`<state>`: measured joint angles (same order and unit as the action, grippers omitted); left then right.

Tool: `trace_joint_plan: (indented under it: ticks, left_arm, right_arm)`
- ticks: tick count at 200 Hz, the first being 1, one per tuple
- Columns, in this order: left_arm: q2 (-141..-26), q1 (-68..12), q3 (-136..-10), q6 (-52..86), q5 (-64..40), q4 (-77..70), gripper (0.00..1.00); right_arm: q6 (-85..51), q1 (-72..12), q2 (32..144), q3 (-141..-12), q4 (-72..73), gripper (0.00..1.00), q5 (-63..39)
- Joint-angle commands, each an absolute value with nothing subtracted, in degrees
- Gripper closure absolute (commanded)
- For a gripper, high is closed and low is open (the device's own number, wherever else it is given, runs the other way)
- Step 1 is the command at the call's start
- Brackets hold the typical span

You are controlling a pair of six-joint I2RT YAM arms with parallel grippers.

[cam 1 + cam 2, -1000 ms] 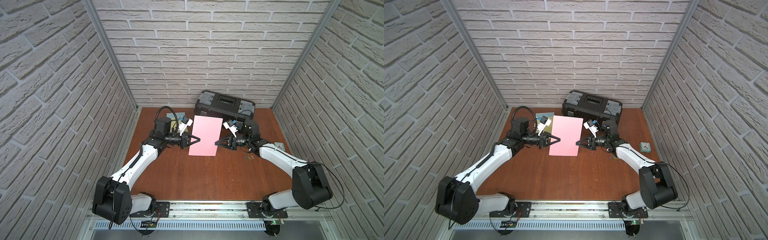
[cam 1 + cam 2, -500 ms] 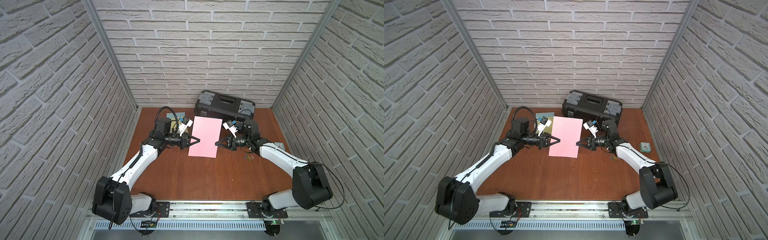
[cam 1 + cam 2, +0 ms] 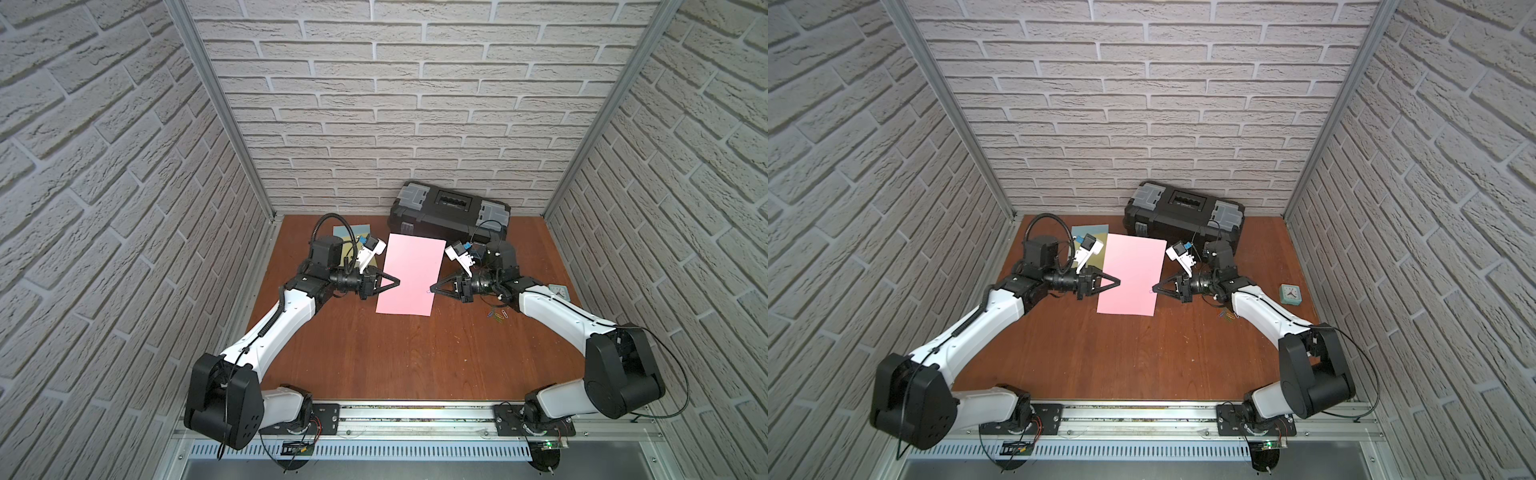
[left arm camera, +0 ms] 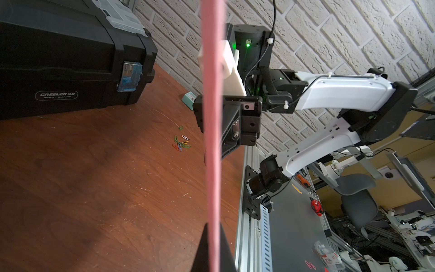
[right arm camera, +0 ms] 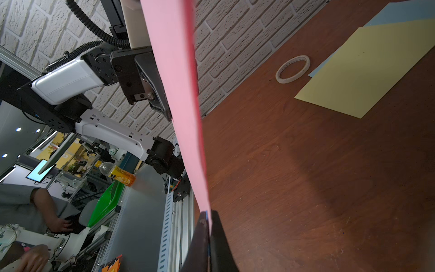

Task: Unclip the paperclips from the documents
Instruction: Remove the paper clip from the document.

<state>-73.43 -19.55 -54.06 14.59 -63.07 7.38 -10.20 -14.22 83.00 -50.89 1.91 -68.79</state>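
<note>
A pink document (image 3: 409, 278) hangs above the table between my two arms, in both top views (image 3: 1129, 274). My left gripper (image 3: 398, 281) is shut on its left edge; the left wrist view shows the sheet edge-on running into the closed jaws of the left gripper (image 4: 213, 226). My right gripper (image 3: 431, 289) is shut at the opposite edge, on a blue paperclip (image 5: 206, 215) that shows as a thin blue strip between the right gripper's (image 5: 208, 216) jaws. A yellow document (image 5: 362, 70) lies flat on a light blue document (image 5: 400, 11) at the back left.
A pile of several loose coloured paperclips (image 3: 496, 313) lies on the table under my right arm. A black toolbox (image 3: 449, 212) stands against the back wall. A small teal clock (image 3: 1290, 293) sits at the right. A tape roll (image 5: 293, 69) lies near the yellow sheet.
My right gripper's jaws have closed the last bit onto the clip at the pink sheet's edge. Both arms and the sheet have hardly moved.
</note>
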Motion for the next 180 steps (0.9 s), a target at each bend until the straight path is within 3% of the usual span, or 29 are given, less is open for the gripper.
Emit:
trace_joint_plan:
  ticks: [1, 180]
  left_arm:
    - [-71.53, -19.16, -55.64, 13.11, -63.57, 6.99, 1.00]
    - [-71.19, -18.72, -55.81, 12.31, -63.44, 8.17, 1.00]
  right_arm:
    - [-8.88, -13.78, 81.23, -51.95, 1.08, 0.94, -68.27]
    - [-7.62, -11.57, 79.88, -51.51, -1.41, 0.94, -67.02]
